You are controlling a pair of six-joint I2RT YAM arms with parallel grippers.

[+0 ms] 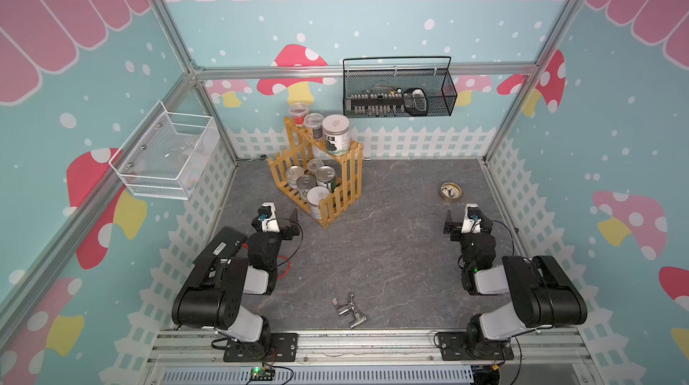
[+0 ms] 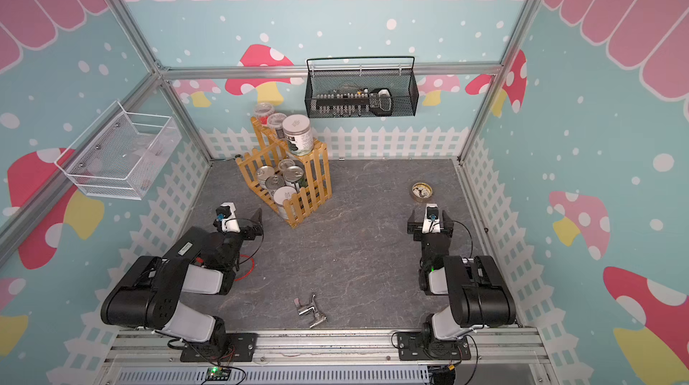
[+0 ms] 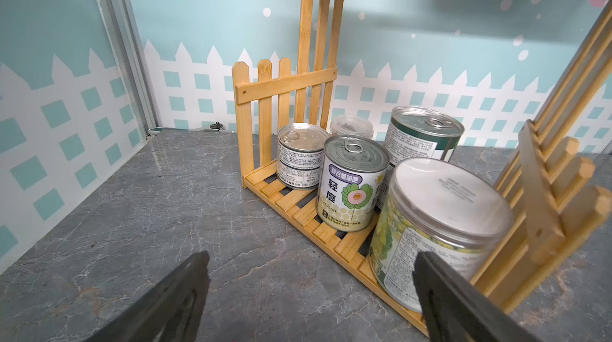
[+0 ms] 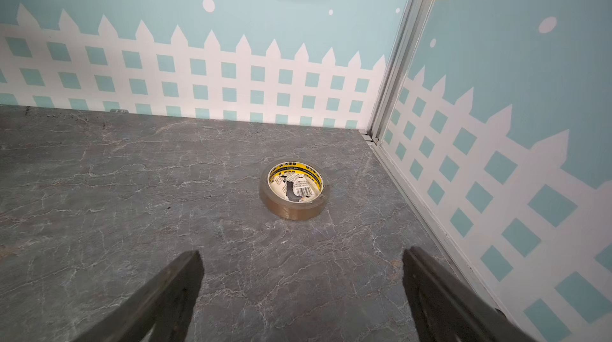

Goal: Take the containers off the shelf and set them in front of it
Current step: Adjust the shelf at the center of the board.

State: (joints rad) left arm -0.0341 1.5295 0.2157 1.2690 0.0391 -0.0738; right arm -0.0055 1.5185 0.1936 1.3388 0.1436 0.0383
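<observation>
Left wrist view: the left gripper [image 3: 311, 257] hangs low over the grey table [image 3: 149, 208], jaws spread wide with nothing between them, just in front of the shelf [image 3: 284, 85]; on the lower tier a white-lidded jar [image 3: 443, 211] stands nearest the gripper, a flower-labelled tin [image 3: 352, 184] beside it, a squat tin [image 3: 301, 158] and a green tin [image 3: 425, 135] behind, and a small clear tub [image 3: 351, 126] at the back; one black finger [image 3: 447, 297] overlaps the jar, and whether it touches I cannot tell; in both top views the upper tier carries a red-filled tub [image 1: 298, 113], a dark-filled tub [image 1: 314, 124] and a second white-lidded jar [image 1: 336, 133] in a row, all upright; the shelf sits askew near the back wall; in the right wrist view the right gripper [image 4: 303, 256] is likewise spread and empty above the table, a tape roll [image 4: 293, 191] lying flat just beyond it near the right wall; a chrome faucet [image 1: 348, 310] lies by the front edge, well apart from both arms.
</observation>
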